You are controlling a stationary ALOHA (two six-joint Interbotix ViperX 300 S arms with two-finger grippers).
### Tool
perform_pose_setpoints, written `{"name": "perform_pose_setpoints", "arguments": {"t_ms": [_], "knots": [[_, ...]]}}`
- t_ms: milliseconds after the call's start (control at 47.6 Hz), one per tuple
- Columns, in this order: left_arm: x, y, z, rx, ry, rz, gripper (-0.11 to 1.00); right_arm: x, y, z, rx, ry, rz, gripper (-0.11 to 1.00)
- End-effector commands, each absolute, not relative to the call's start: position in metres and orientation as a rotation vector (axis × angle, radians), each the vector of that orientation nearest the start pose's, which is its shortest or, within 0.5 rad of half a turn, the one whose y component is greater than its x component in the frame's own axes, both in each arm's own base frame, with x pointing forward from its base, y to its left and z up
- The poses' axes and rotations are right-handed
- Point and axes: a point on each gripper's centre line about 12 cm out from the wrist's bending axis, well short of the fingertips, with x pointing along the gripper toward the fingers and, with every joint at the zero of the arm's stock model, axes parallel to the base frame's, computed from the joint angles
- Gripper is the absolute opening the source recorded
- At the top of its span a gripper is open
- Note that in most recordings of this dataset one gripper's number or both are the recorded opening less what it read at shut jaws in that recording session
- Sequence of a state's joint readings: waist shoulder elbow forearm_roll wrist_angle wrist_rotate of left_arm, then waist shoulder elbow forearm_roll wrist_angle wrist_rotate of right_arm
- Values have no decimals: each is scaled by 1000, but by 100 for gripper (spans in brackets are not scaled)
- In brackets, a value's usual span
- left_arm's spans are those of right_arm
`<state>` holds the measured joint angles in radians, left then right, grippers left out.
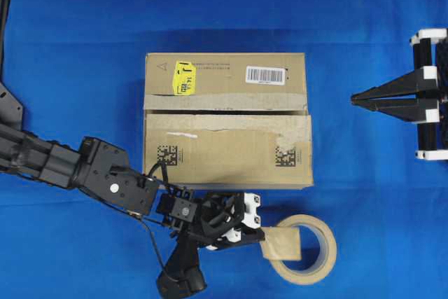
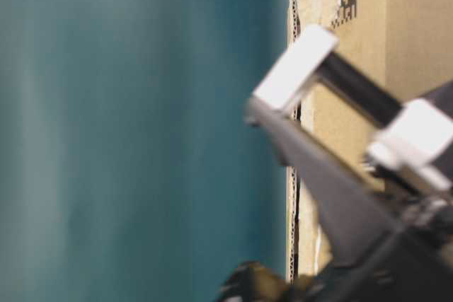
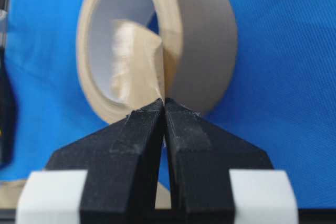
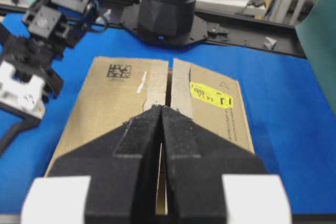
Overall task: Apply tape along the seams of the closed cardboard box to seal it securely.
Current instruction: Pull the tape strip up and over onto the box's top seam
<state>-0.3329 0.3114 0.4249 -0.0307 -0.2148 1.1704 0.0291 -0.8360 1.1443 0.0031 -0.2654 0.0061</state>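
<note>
At the near left of the overhead view the black left gripper (image 1: pixel 260 234) reaches rightward, its jaws pinched on the short tan-brown piece of tape (image 1: pixel 283 244) that lies over the beige tape roll (image 1: pixel 305 249); only the left wrist view shows the fingertips (image 3: pixel 149 115) meeting on the tape's edge; in the middle, just beyond, sits the brown cardboard box (image 1: pixel 227 120) on the blue table cloth (image 1: pixel 84 47), its dark seam (image 1: pixel 225 110) running left to right, untaped; far right, the right gripper (image 1: pixel 355 99) hangs well apart, jaws pressed together on nothing; the table-level view is blurred and largely blocked by an arm.
</note>
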Motion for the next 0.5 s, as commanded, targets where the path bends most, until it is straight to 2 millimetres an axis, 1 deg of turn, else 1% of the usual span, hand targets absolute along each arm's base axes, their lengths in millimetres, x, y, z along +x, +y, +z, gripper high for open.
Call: {"name": "perform_pose_setpoints", "arguments": {"t_ms": [0,105,315,441,483], "knots": [[450,-161,178,1185,189,-542,0,223,6,284,12,22,28,-2],[446,-160,199,1190,166,-532,0,223,7,284,12,22,29,-2],[435,-154,235,1191,117,-501,0,224,7,284,12,22,29,-2],[428,-150,243,1192,105,-489,0,223,6,283,12,25,28,-2],[426,-145,244,1193,109,-482,0,223,7,283,12,25,29,-2]]}}
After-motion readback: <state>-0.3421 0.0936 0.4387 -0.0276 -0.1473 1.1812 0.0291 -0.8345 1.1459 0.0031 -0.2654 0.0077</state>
